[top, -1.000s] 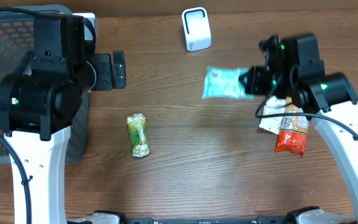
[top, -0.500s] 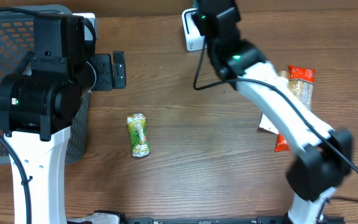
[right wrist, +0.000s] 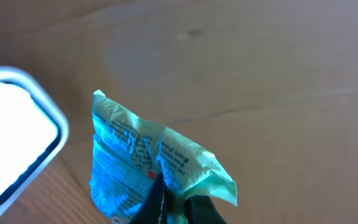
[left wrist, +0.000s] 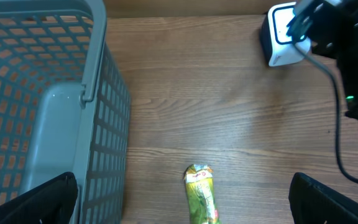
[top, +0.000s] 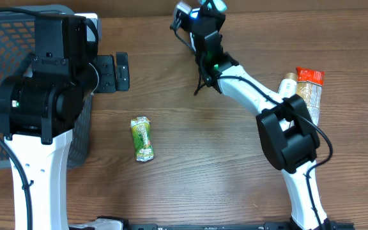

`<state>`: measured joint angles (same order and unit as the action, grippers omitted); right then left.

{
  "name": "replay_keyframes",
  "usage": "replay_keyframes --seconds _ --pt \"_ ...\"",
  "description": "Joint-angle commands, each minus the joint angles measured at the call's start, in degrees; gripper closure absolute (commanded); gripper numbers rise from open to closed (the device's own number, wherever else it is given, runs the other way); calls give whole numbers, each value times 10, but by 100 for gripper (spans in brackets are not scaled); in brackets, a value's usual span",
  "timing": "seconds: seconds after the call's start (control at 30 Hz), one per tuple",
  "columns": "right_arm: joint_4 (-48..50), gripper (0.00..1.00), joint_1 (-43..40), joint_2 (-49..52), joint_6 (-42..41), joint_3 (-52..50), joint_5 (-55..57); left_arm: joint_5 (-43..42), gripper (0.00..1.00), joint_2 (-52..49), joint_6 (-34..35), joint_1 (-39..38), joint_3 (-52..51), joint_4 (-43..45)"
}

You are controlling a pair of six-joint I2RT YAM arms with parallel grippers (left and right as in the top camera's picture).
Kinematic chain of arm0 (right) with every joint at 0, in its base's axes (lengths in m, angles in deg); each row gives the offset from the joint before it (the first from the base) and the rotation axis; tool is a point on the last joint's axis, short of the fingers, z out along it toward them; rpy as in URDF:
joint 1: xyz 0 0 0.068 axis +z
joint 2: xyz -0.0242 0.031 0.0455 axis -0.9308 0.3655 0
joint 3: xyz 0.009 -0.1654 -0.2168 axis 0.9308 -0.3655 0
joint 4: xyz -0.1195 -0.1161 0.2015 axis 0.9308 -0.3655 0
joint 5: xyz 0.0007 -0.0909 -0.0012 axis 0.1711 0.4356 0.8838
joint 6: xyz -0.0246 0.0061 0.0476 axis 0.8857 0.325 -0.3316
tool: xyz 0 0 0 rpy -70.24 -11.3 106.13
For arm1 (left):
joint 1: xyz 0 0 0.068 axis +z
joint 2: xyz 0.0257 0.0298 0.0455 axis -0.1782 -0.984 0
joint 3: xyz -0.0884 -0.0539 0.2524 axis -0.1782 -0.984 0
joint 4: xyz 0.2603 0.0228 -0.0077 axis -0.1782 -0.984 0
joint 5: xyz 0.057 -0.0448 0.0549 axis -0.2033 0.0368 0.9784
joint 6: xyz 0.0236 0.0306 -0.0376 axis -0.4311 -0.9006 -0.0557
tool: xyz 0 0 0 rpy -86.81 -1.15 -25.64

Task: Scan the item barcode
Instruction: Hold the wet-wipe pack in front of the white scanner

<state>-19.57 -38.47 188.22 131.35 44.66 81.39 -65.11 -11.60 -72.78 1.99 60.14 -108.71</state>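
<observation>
Right arm swung to scanner (far edge), packet pinched

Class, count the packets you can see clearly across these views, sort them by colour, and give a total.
Green packet: 1
Teal packet: 1, held in the right gripper
Red-and-tan packet: 1
Total: 3
A pale thing beside the red-and-tan one is too hidden to count.

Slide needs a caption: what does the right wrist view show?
Right hand holds a light-blue packet beside the white scanner.
</observation>
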Motion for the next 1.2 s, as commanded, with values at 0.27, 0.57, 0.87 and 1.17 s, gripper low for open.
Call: replay_keyframes --seconds 0.27,0.57,0.87,1.17 --pt "46 96 -2 31 62 6 12 2 0 -2 -5 -4 2 1" --pt "44 96 -2 31 54 6 12 2 0 -2 -5 -4 2 1" --pt "44 96 2 26 33 6 20 1 0 -2 -5 -4 2 1" --pt "-184 96 6 -144 -301 6 79 2 0 -2 -5 -4 2 1"
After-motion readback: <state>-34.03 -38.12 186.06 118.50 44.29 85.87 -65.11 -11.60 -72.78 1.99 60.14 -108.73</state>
